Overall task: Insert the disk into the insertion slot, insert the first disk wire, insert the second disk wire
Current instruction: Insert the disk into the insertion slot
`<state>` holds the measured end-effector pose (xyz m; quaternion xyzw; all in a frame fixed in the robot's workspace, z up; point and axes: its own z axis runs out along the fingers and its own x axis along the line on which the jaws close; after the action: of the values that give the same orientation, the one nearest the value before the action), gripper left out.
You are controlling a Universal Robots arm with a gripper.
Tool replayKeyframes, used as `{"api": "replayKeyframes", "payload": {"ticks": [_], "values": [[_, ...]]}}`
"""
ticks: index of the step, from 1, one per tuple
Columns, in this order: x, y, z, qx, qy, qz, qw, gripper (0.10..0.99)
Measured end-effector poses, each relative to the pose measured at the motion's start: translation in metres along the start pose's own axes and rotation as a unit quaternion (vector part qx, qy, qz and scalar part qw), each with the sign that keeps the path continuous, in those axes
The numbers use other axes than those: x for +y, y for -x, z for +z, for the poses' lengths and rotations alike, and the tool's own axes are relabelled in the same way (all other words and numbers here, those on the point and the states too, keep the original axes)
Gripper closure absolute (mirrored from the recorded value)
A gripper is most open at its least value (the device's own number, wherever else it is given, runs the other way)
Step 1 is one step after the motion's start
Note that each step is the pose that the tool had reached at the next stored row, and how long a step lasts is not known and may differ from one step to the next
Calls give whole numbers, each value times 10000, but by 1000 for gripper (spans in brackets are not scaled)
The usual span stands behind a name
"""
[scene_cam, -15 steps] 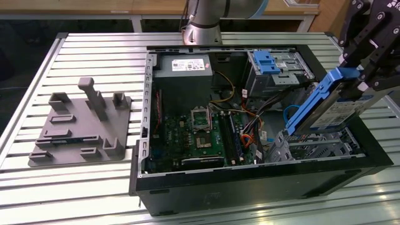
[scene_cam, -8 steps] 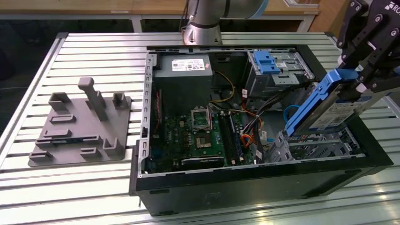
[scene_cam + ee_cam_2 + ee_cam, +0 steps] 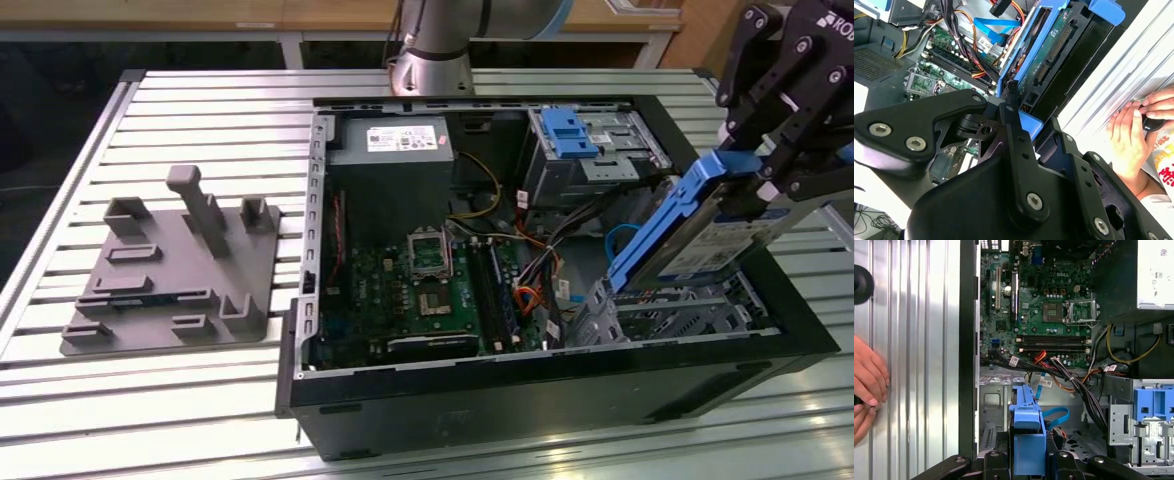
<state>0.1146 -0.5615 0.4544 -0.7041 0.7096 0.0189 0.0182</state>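
Note:
The disk, a silver drive in a bright blue carrier, hangs tilted on edge over the near right corner of the open computer case. My gripper is shut on its upper end. Its lower end sits just above the insertion slot, a silver perforated bay. In the first wrist view the blue carrier stands between the black fingers. In the second wrist view the disk shows its connector side. A blue flat cable and a bundle of wires lie loose beside the bay.
A taller metal cage with a blue latch stands at the case's far right. The motherboard covers part of the case floor. A grey fixture sits on the slatted table at the exterior view's left. A person's hands rest on the table beside the case.

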Motion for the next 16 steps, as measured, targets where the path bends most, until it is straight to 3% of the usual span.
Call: {"api": "replayKeyframes", "payload": {"ticks": [16], "values": [[0, -26, 51, 0, 0, 0, 10000, 725]]}}
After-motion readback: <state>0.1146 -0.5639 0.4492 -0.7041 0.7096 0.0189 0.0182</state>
